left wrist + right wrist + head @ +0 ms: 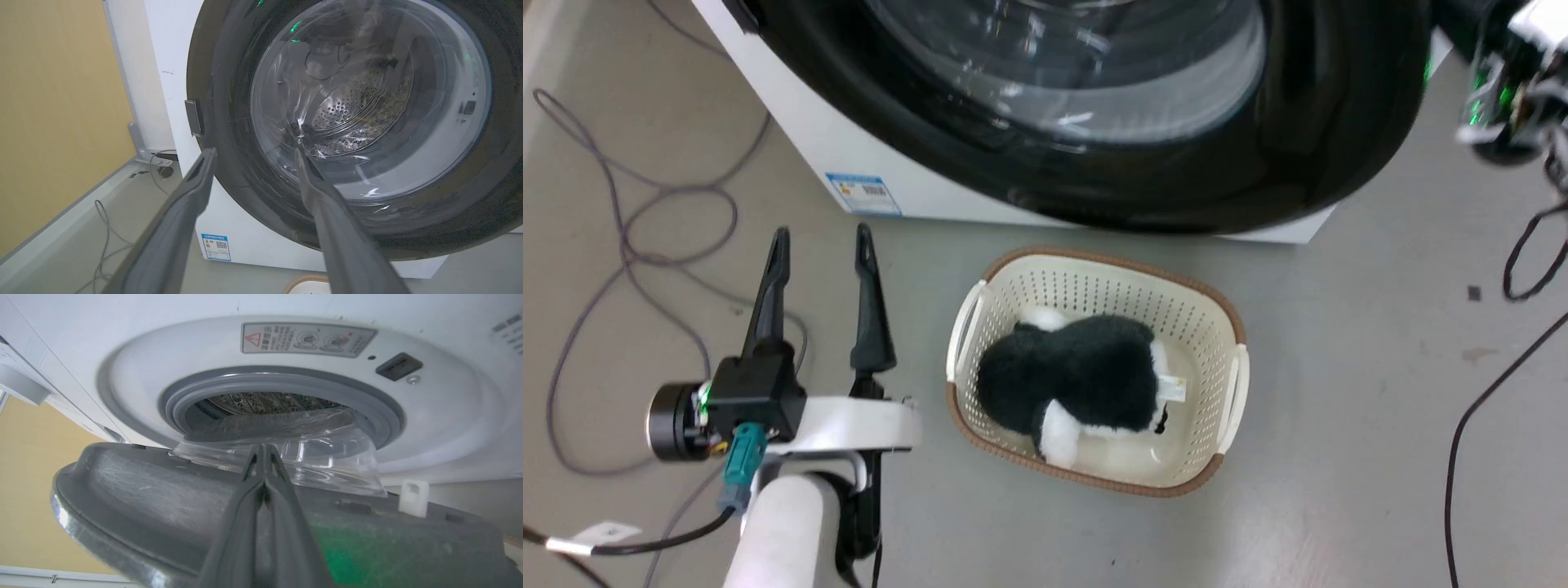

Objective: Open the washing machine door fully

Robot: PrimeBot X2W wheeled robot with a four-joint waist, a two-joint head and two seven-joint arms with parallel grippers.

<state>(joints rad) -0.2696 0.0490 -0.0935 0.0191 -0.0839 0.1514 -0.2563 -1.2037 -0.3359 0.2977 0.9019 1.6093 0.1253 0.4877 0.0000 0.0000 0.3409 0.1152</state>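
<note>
Right wrist view: R gripper [263,452] closed, empty, inside ajar washing machine door [135,486]; L gripper [822,243] spread, empty.

The washing machine [849,155] stands on the floor [1339,408], with the washing machine door [1339,122] standing partly out before it. A basket [1111,260] sits on the floor before the door, a plush toy [1078,371] inside. The left hand [821,231] hangs left of the basket; cables [623,237] lie further left.

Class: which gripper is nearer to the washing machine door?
Right. The right gripper, shut, reaches along the inner face of the washing machine door, tips beside its glass bowl. The left gripper, open, hangs apart, in front of the door's outer side.
</note>
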